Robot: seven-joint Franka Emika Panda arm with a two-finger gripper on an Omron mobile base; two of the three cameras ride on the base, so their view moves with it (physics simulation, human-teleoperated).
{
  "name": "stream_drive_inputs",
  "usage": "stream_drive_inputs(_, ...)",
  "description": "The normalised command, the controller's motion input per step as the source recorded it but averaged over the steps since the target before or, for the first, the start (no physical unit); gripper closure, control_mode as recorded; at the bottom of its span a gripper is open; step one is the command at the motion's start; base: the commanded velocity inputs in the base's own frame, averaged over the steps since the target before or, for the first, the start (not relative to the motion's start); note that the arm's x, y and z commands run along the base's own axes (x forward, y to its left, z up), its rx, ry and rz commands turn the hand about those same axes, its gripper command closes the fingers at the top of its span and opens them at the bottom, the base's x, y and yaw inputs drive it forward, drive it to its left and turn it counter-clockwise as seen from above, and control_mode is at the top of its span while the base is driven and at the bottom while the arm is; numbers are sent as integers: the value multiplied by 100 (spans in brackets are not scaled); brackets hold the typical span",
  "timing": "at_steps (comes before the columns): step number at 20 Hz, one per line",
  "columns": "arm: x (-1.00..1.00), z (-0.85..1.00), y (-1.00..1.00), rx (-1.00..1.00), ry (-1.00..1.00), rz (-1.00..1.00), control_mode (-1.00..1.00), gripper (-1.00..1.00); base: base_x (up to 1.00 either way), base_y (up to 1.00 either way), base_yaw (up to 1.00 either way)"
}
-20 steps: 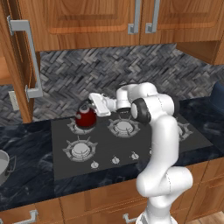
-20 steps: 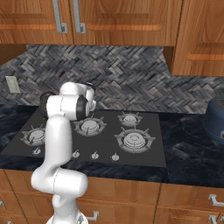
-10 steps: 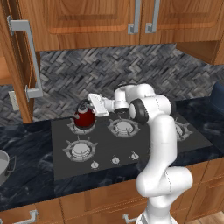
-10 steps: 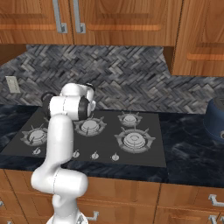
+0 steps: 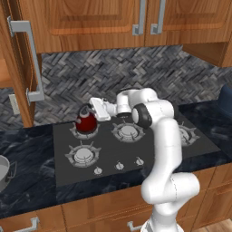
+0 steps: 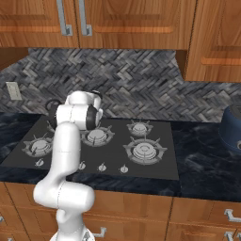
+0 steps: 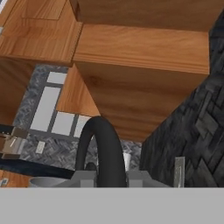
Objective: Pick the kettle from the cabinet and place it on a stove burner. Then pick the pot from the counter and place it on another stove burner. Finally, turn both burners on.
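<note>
**A:** ok so where's the kettle point(image 5: 86, 123) at right now? left base view has it sitting on the far left burner point(image 5: 85, 131) of the cooktop point(image 5: 63, 172), upright, red body with the black loop handle on top.

**B:** yep, same read. the end effector point(image 5: 93, 110) comes in from the right, reaching sideways, right at the top of the kettle. in the hand view the black loop handle point(image 7: 101, 151) runs straight up between the two fingertips, so it looks clamped on the handle to me. can't see an actual gap on either side.

**A:** and the pot point(image 5: 3, 170)? I only get a sliver of it, grey steel, at the left edge of the left base view, on the black desk point(image 5: 27, 190), well apart from the cooktop.

**B:** that's it. the tall cabinet door point(image 5: 18, 59) with the long grey bar handle point(image 5: 28, 59) stands swung open at far left, above the desk.

**A:** near left burner point(image 5: 83, 154) is bare, and so is the one in the middle at the back point(image 5: 127, 131). small knobs point(image 5: 119, 166) along the near edge.

**B:** from the right base view the arm's elbow covers the kettle almost entirely, just a bit of dark loop point(image 6: 51, 104) poking out to the left. there's a dark blue round thing point(image 6: 231, 129) at the right on the desk, can't tell what it is.
</note>
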Motion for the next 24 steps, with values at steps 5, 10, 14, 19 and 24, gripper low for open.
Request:
stream_drive_inputs(5,19,-7,3,0,0,-1,-100,100,0,0,0)
stream_drive_inputs(10,16,-11,3,0,0,-1,-100,100,0,0,0)
stream_drive_inputs(14,5,-11,8,0,0,0,-100,100,0,0,0)
stream_drive_inputs(19,2,-11,13,0,0,0,-100,-100,0,0,0)
stream_drive_inputs(24,1,-5,9,0,0,0,-100,-100,0,0,0)
